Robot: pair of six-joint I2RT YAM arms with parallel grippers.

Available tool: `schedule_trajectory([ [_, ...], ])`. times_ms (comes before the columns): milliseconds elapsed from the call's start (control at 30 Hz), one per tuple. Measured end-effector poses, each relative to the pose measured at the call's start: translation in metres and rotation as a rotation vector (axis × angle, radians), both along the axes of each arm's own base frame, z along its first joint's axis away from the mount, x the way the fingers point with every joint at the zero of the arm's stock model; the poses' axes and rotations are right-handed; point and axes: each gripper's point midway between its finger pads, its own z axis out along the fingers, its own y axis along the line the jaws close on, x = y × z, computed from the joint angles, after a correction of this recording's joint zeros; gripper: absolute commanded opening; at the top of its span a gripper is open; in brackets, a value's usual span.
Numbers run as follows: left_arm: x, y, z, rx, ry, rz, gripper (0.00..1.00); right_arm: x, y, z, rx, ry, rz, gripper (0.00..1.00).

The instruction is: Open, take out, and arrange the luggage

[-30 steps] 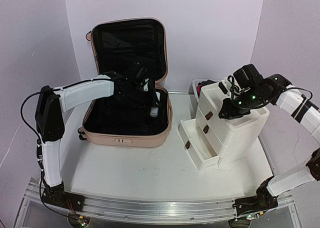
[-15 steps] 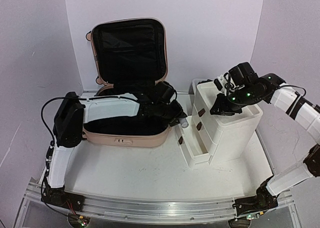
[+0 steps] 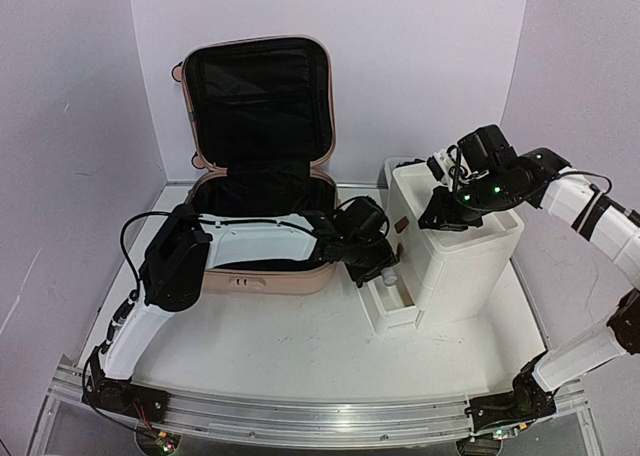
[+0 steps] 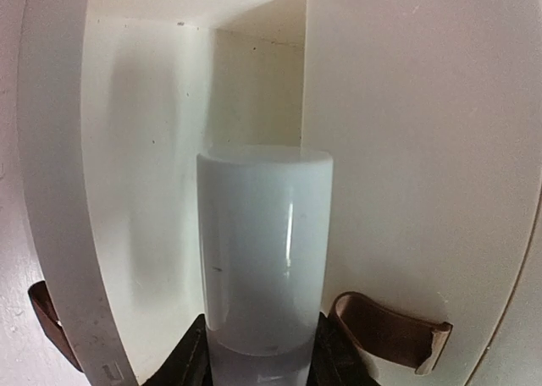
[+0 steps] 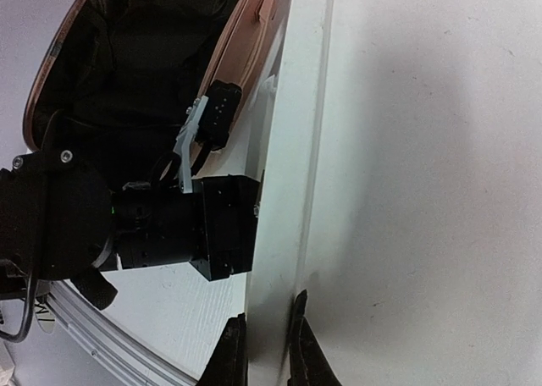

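Upper left of centre in the top view, the pale pink hard-shell suitcase [image 3: 258, 91] lies open on the white table [image 3: 300, 356], its black-lined lid standing upright. Your left gripper [image 3: 380, 266], at frame centre just right of the suitcase's front corner, is opening around a frosted white cylindrical bottle [image 4: 264, 250]. The bottle sits at the pulled-out bottom drawer [image 3: 385, 306] of the white plastic drawer cabinet [image 3: 470, 256]. Your right gripper [image 5: 264, 352] pinches that cabinet's top left edge.
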Motion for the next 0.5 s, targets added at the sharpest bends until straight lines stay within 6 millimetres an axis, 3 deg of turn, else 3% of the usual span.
schedule_trajectory([
  [100,0.002,0.003,-0.001,0.031,-0.035,-0.018,0.64,0.0,0.0,0.001,0.004,-0.006,-0.001,0.0],
  [233,0.002,0.008,0.007,0.063,-0.077,-0.046,0.64,-0.001,-0.001,0.001,0.009,-0.015,-0.001,0.0],
  [300,0.004,0.01,0.018,0.065,-0.108,-0.047,0.56,-0.001,-0.001,0.001,0.012,-0.02,-0.001,0.0],
  [500,-0.001,0.031,0.059,0.018,-0.11,0.032,0.09,-0.002,-0.001,0.001,0.022,-0.035,-0.001,0.0],
])
